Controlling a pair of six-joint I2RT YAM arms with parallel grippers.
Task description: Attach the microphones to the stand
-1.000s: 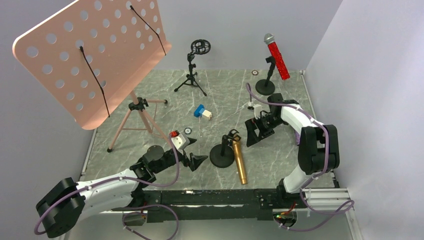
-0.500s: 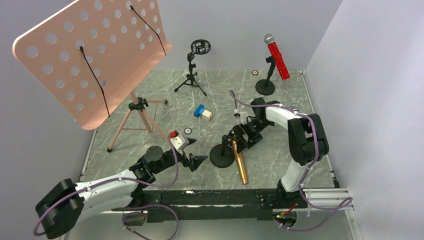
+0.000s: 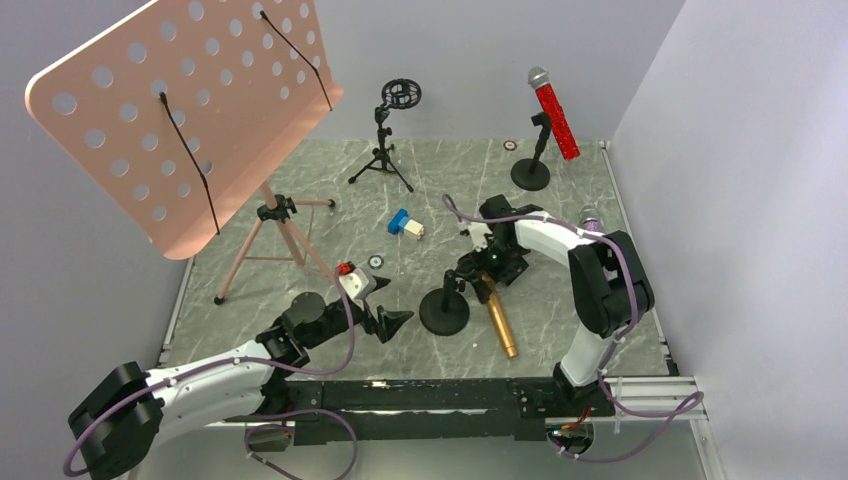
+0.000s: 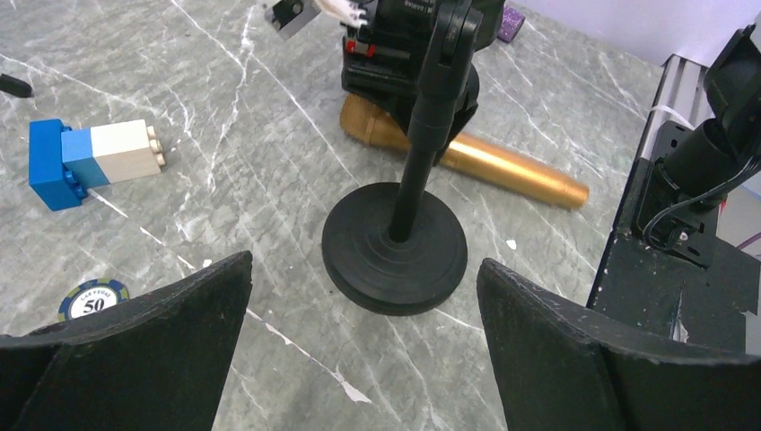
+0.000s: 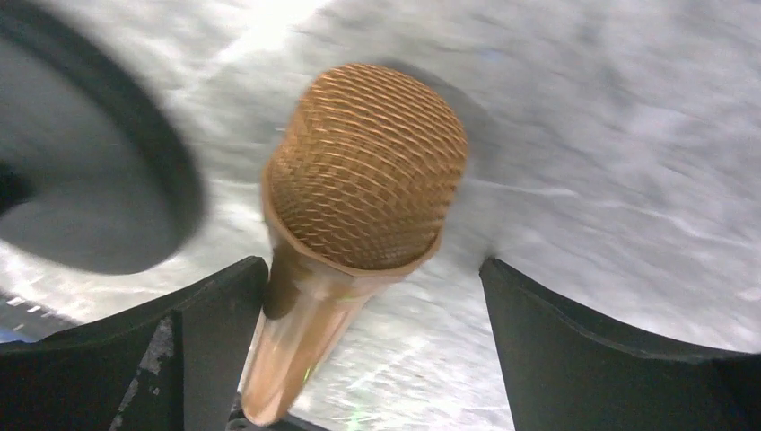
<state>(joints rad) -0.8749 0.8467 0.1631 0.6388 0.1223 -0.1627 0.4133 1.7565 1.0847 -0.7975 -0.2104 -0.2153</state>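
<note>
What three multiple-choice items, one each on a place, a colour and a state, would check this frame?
1. Where is the gold microphone?
A. Upright in a clip
B. Lying on the table beside the round-base stand
C. Held up in the air

2. What colour is the microphone clipped in the far stand?
A. Red
B. Purple
C. Gold

3. How is the left gripper?
A. Shut on a microphone
B. Shut on nothing
C. Open, holding nothing

Answers:
1. B: the top view shows it flat on the marble next to that stand's base.
2. A: the red microphone with a silver grille sits in that clip.
3. C: the left wrist view shows its fingers wide apart, gripping nothing.
</note>
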